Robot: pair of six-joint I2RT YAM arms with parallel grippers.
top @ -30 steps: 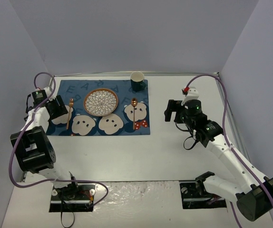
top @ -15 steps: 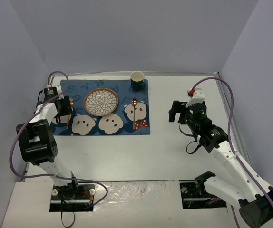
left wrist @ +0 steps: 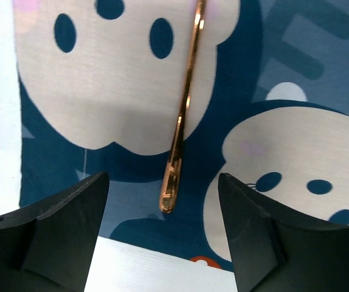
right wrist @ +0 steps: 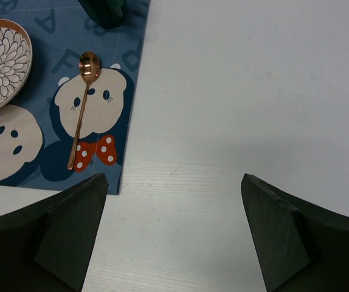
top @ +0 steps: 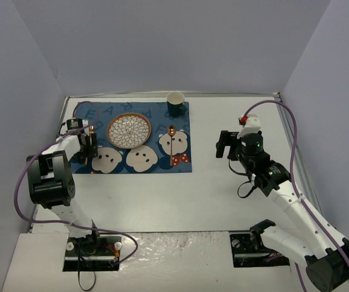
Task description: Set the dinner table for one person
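Observation:
The white dinner table (top: 223,194) carries a blue bear-face placemat (top: 135,164). On the mat stand a patterned plate (top: 129,130), a dark cup (top: 175,104) and a copper spoon (top: 172,139). My left gripper (top: 88,146) is open over the mat's left part. A thin copper utensil handle (left wrist: 183,109) lies on the mat between and ahead of its fingers (left wrist: 59,225), untouched. My right gripper (top: 226,145) is open and empty above bare table right of the mat. The right wrist view shows the spoon (right wrist: 83,109), the plate (right wrist: 1,64) and the cup (right wrist: 104,12).
Grey walls close in the table on the left, back and right. The mat's near edge (left wrist: 150,249) meets white table (left wrist: 132,274) just under my left fingers. The mat's right edge (right wrist: 129,134) lies left of my right gripper (right wrist: 174,231).
My left gripper has moved down over the copper utensil. My right gripper drew slightly right, then held still.

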